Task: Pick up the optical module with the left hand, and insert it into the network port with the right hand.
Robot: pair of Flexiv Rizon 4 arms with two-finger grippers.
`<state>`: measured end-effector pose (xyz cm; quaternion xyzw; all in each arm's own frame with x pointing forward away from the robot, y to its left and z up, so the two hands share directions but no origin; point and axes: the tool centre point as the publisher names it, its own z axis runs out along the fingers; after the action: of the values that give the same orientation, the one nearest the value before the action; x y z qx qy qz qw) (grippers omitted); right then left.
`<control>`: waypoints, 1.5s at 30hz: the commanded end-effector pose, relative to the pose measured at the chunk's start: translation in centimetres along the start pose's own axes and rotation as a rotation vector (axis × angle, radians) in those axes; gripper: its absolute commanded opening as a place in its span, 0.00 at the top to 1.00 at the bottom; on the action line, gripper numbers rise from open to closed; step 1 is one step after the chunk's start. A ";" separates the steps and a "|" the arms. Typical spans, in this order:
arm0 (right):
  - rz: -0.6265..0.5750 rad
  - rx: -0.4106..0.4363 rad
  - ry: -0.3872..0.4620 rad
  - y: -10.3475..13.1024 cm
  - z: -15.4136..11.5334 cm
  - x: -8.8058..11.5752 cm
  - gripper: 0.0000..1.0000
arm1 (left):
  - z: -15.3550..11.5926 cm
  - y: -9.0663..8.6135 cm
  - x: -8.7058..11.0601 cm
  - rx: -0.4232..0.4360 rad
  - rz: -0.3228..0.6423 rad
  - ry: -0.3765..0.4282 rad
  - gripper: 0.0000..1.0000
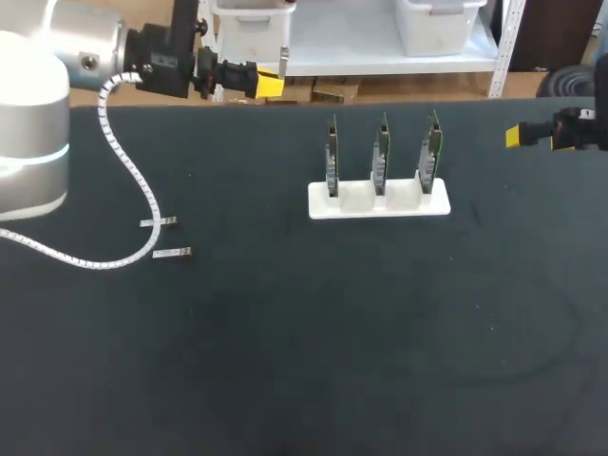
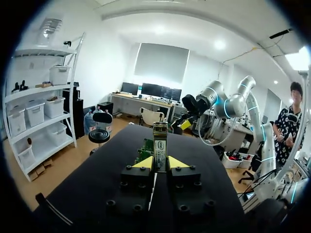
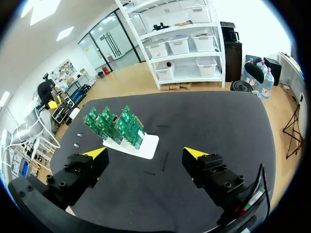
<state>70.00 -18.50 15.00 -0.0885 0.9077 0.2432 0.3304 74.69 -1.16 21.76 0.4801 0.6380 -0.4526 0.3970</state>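
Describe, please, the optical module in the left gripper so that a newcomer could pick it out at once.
At the back edge of the black table, a little left of the middle, find the left gripper. The optical module is the slim labelled metal bar clamped between its yellow tips. Unlike the two loose modules lying on the table, it is held aloft.

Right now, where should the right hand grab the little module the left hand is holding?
Probably its free end. The left gripper is shut on the near part of the optical module, and the rest sticks out bare past the yellow tips. The right gripper is open wide, so it could come in from ahead of those tips and pinch the bare end's flat sides.
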 end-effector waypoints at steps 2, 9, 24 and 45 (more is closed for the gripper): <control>0.000 0.000 0.000 0.0 0.0 0.0 0.00 | 1.1 0.2 0.6 -0.022 0.027 -0.017 1.00; 0.000 0.000 0.000 0.0 0.0 0.0 0.00 | 1.8 0.2 0.6 -0.001 0.024 -0.019 1.00; 0.000 0.000 0.000 0.0 0.0 0.0 0.00 | 1.7 0.0 0.1 -0.022 0.071 -0.032 1.00; 0.000 0.000 0.000 0.0 0.0 0.0 0.00 | 6.6 -0.3 -0.1 -0.021 0.094 -0.072 1.00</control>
<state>70.00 -18.50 15.00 -0.0885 0.9077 0.2433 0.3304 74.69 -7.53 20.65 0.4900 0.6082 -0.4393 0.4439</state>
